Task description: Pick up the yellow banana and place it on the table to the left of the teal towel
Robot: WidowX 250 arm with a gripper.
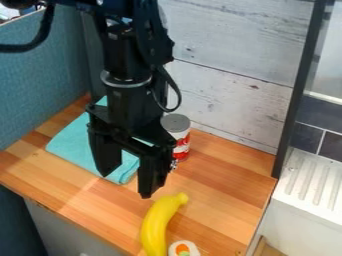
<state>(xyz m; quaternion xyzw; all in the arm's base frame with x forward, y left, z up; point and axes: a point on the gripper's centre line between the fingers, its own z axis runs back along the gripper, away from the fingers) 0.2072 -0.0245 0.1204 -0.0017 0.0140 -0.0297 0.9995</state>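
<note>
I see my black two-finger pincer (pixel 127 183) apart above the wooden desk (pixel 224 187), hiding part of the folded teal cloth (pixel 72 141) and the red-and-white metal can (pixel 179 131). Nearby, the curved yellow banana (pixel 157 223) and round white-rimmed toy sushi (pixel 184 248) run off the bottom edge.

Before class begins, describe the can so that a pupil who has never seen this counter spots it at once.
On the wooden counter, look toward the white plank wall at its back. Near that wall stands a can with a grey top and red-and-white label. Unlike the curved yellow banana and folded turquoise cloth, it is cylindrical and shows red.
</note>
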